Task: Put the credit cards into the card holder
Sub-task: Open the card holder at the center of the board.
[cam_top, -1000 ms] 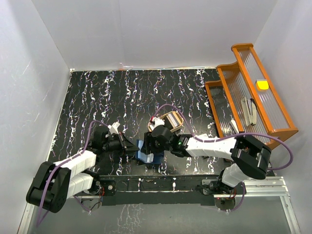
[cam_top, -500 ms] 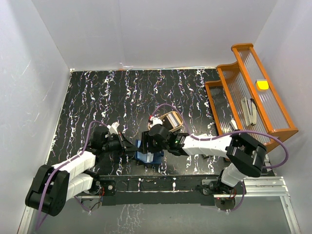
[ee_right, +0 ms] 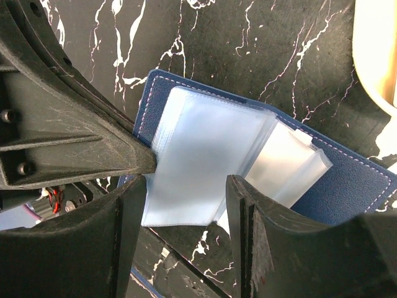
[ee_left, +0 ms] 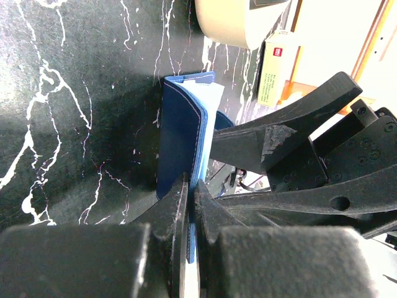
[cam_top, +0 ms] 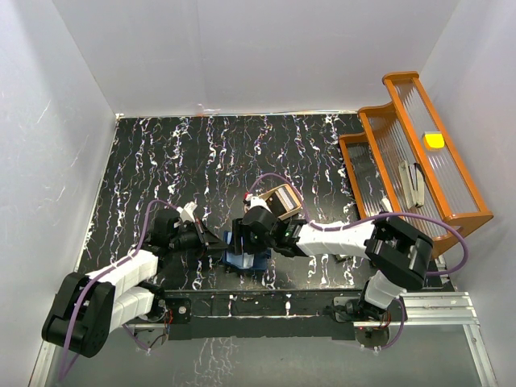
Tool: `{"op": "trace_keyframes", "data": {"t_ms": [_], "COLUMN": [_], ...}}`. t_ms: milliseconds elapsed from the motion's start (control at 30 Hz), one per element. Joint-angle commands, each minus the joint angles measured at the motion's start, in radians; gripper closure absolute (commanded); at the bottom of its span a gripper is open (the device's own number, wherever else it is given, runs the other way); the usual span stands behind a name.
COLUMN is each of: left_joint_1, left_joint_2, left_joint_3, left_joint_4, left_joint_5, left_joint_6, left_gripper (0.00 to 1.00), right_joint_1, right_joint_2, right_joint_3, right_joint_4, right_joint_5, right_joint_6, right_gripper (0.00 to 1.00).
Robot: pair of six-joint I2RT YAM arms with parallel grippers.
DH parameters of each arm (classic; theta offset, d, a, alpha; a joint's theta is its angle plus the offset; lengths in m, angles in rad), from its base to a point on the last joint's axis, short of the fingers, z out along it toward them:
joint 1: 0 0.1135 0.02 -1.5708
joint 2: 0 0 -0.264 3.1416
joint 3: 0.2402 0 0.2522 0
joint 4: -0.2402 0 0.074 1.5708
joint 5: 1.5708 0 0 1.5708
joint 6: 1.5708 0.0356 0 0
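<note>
From above: one card holder (cam_top: pixel 240 260) near the front edge, wedged between left gripper (cam_top: pixel 219 242) and right gripper (cam_top: pixel 243 240). Just beyond, one tan tray (cam_top: pixel 284 199). Far right, one orange rack (cam_top: pixel 419 153). No credit cards to pick out with any certainty from here.

Over to the left wrist: pinched tight on the edge of the navy cover, long axis of the holder running straight away from the fingertips. Just beside it, both fingers of the right arm. Behind, one cream block (ee_left: pixel 276 68) next to the tray.

On to the right wrist: half open, gripping nothing, straddling the stack of clear sleeves (ee_right: pixel 205 155) directly under the fingertips. Holder spread open, long axis slanting from upper left to lower right. Zero cards in sight. By the look of it, right arm nearer the pockets, yet in need of a card first.
</note>
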Motion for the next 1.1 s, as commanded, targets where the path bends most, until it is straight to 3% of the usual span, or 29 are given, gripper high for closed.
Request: {"op": "trace_keyframes", "data": {"t_ms": [0,667,1067], "left_joint_1": [-0.001,-0.001,-0.001], "left_joint_2": [-0.016,-0.015,-0.009], "left_joint_3": [0.024,0.024,0.026], "left_joint_4": [0.008,-0.024,-0.029], "left_joint_5": [0.024,0.009,0.006], "left_joint_6": [-0.002,0.021,0.025], "left_gripper": [1.0,1.0,1.0], "right_joint_1": [0.004,0.005,0.005], "right_joint_2": [0.008,-0.066,-0.122], "right_joint_3": [0.05,0.029,0.058], "right_joint_4": [-0.009,-0.086,-0.206], "right_joint_5": [0.016,0.089,0.207], "right_joint_6": [0.0,0.0,-0.05], "right_gripper": [0.49,0.5,0.35]}}
